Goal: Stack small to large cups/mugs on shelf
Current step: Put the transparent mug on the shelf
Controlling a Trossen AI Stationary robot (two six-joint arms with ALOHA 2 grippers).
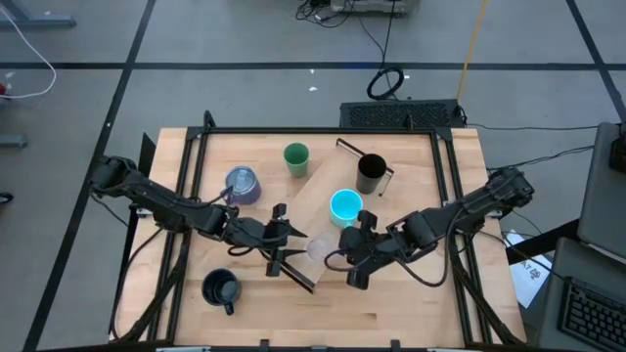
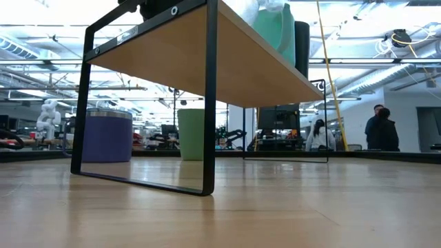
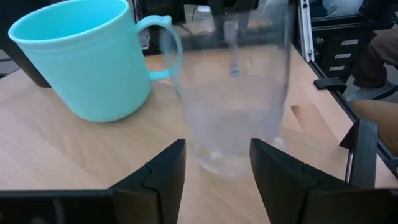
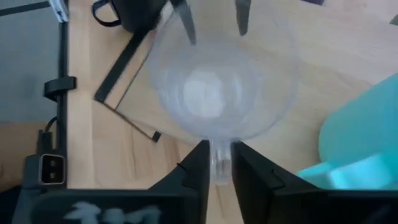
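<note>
so far 2 mugs, the cyan mug [image 1: 345,205] and tall black mug [image 1: 371,173], sit on the shelf [image 1: 315,196], the right gripper [image 4: 217,163] pinches the clear cup [image 4: 219,87] handle over it, left gripper [image 3: 217,163] part open, and 3 remain on the table.

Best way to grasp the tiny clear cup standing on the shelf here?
Pinch the handle of the clear cup, as the right gripper does: it stands upright, mouth open, with a clear handle, and the cyan mug crowds one side.
</note>
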